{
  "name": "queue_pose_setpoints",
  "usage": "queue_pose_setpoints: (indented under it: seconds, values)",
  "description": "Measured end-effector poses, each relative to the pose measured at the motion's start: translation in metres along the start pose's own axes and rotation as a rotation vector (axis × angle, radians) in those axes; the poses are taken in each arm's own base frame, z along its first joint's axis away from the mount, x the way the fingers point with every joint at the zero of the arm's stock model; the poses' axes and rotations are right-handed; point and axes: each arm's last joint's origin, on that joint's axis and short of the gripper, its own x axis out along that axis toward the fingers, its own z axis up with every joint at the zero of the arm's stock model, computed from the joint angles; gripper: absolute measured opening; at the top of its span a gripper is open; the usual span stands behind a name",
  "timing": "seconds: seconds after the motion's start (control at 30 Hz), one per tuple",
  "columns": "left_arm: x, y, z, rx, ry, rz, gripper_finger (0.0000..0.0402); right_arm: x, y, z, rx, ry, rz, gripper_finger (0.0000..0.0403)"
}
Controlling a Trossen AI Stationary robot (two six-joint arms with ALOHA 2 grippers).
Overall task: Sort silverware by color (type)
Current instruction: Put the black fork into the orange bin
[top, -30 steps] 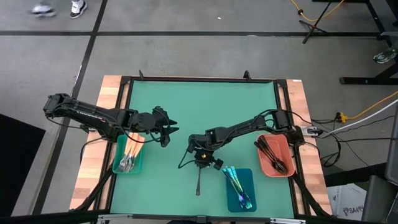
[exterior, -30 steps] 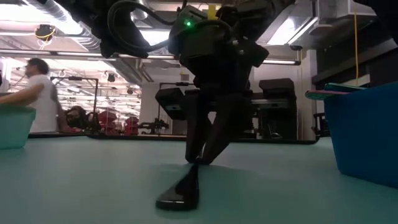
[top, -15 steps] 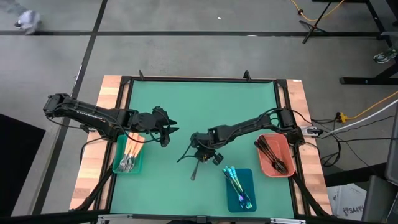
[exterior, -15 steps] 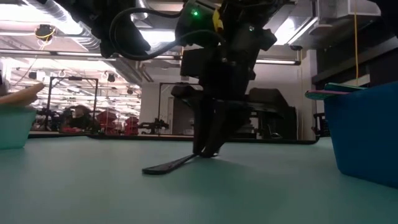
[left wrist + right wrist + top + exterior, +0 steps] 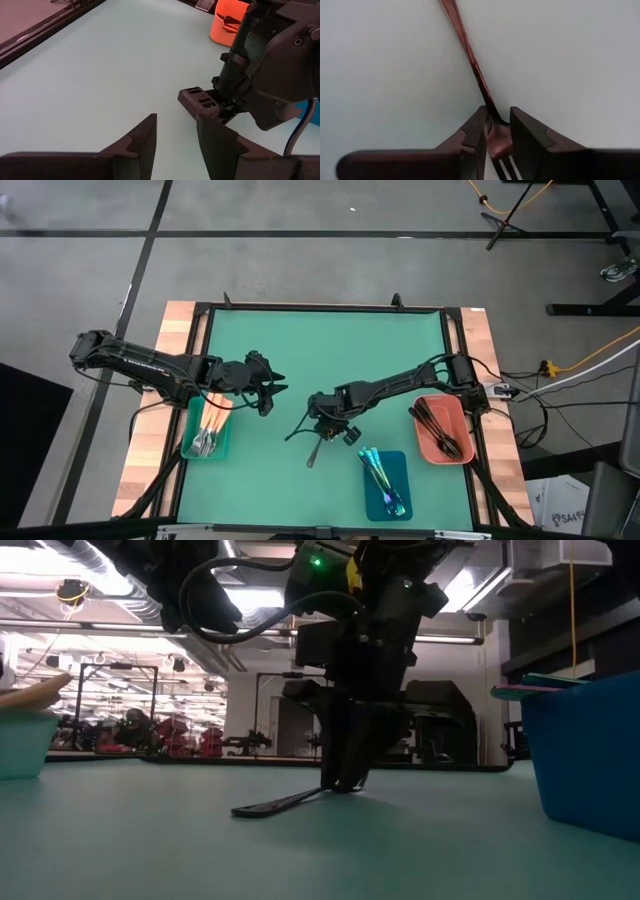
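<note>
Green mat (image 5: 300,350), dark fork (image 5: 470,60) tines cropped

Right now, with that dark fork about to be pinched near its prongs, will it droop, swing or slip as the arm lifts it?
The dark fork looks stiff: its handle runs straight, so drooping seems unlikely. The right gripper is about to hold it near the tines, leaving the long handle free, so it may pivot or swing. Its glossy surface could slip.

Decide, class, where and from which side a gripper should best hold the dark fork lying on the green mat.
Grip the dark fork at its narrow neck just behind the tines, coming straight down from above, fingers either side. It lies almost flat, so only its thin edges offer purchase. The right gripper is about to pinch exactly there.
</note>
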Motion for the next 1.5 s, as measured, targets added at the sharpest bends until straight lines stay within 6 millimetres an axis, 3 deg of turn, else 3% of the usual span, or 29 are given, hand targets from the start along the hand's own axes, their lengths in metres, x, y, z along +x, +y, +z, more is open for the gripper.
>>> queue_pose_setpoints:
  seconds: [0.13,0.37,0.97,1.17,1.5]
  values:
    - [0.000,0.000,0.000,0.000,0.000,0.000,0.0133,0.000,0.001,0.000,-0.001,-0.003,0.010,0.0067]
    - [0.000,0.000,0.000,0.000,0.000,0.000,0.0133,0.000,0.001,0.000,-0.001,-0.014,0.022,0.0006]
    - [0.000,-0.001,0.001,-0.013,-0.013,-0.006,0.0133,-0.001,0.001,0.000,0.003,-0.023,0.026,0.0002]
    - [0.000,-0.001,0.001,-0.012,-0.012,-0.005,0.0133,-0.013,0.004,-0.001,0.010,-0.004,0.041,0.0001]
    - [0.000,0.000,0.004,-0.015,-0.060,0.034,0.0133,-0.052,0.006,0.000,0.051,0.026,-0.036,0.0002]
